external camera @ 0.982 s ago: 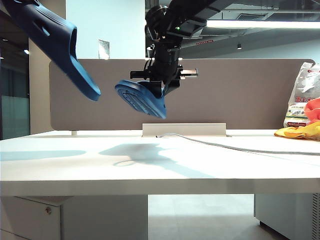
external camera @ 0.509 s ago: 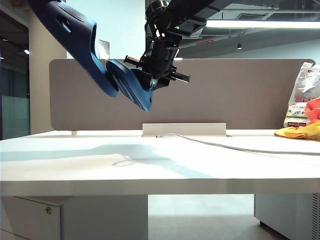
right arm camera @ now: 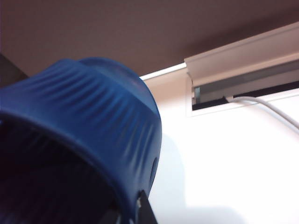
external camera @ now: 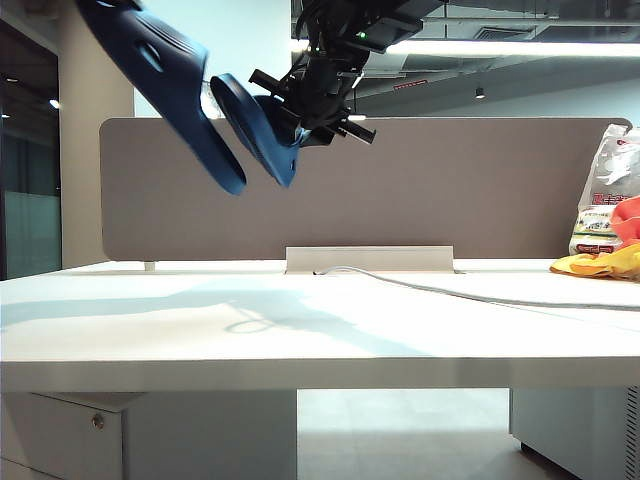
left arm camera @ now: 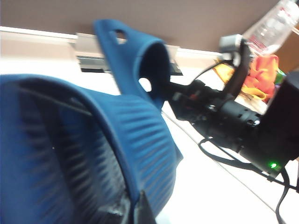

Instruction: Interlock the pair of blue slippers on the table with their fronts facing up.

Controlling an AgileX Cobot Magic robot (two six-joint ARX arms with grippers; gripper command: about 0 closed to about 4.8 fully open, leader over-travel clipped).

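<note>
From the outside camera, two dark blue slippers hang high in the air above the white table [external camera: 320,330]. The left slipper [external camera: 170,80] tilts with its heel end pointing down, and an oval hole shows in its side. The right slipper [external camera: 255,125] is just beside it, tilted too, with its sole turned toward the left one. They are very close, but I cannot tell if they touch. The right gripper [external camera: 300,115] pinches the right slipper. The left gripper is off the top of this picture. A grey-brown panel [external camera: 450,190] stands along the back of the table. A thin white cable [external camera: 480,295] lies on the table. At the far right, a plastic bag [external camera: 605,190] sits by something yellow and orange [external camera: 605,262]; what is in the bag is not clear.

In the left wrist camera, the left gripper [left arm camera: 131,210] is pressed onto the ridged strap of the left slipper [left arm camera: 70,158]. The right slipper [left arm camera: 133,58] is beyond it, held by the black right arm [left arm camera: 233,121].

In the right wrist camera, the right gripper [right arm camera: 135,210] pinches the ridged blue right slipper [right arm camera: 79,135], above the table [right arm camera: 233,168].
</note>
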